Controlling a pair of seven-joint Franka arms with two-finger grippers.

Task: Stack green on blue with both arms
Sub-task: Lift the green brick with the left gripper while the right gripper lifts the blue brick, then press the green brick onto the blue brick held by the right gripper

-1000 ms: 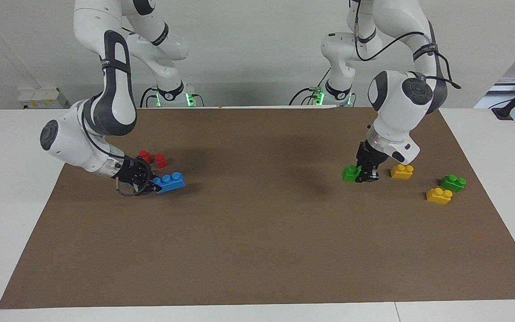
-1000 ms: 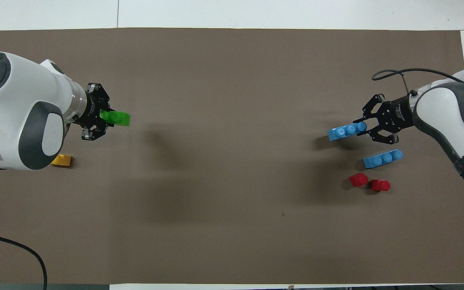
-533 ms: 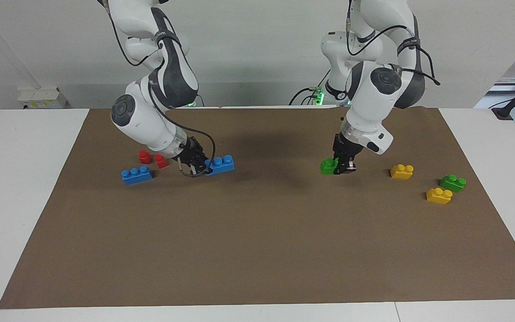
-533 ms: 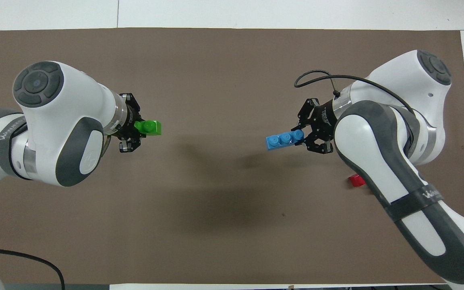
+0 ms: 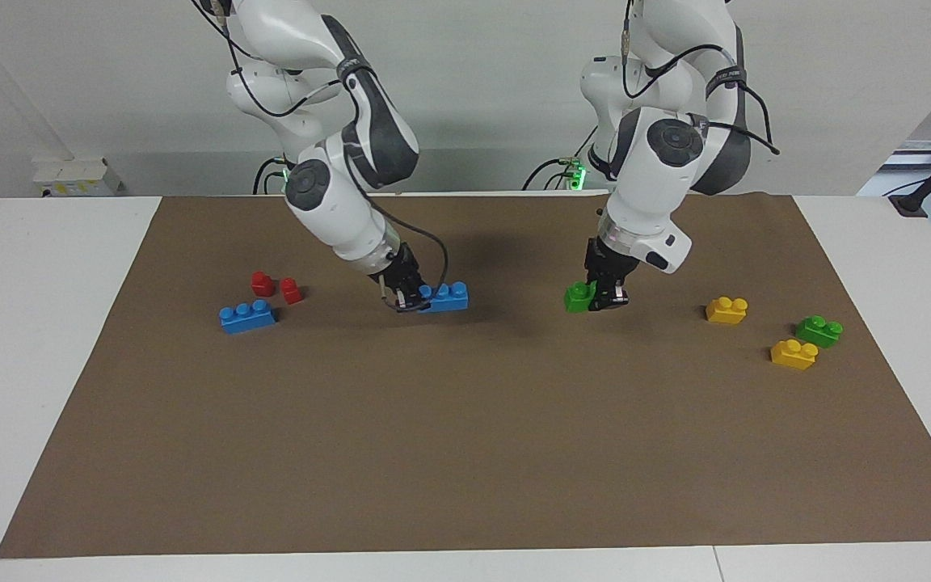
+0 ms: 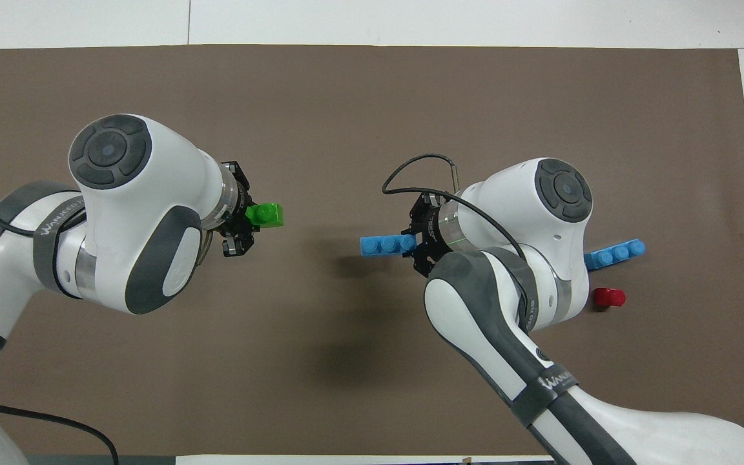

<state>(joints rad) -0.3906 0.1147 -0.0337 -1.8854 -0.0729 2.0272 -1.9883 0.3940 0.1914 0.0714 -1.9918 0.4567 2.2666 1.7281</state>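
Facing view, right gripper (image 5: 410, 301) clasping studded blue brick (image 5: 447, 297), left gripper (image 5: 604, 299) clasping green brick (image 5: 577, 296)

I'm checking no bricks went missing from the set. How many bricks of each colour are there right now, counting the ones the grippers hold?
Blue: 2, one in the right gripper, one on the mat.
Green: 2, one in the left gripper, one on the mat.
Yellow: 2.
Red: 2.
Total: 8 bricks.
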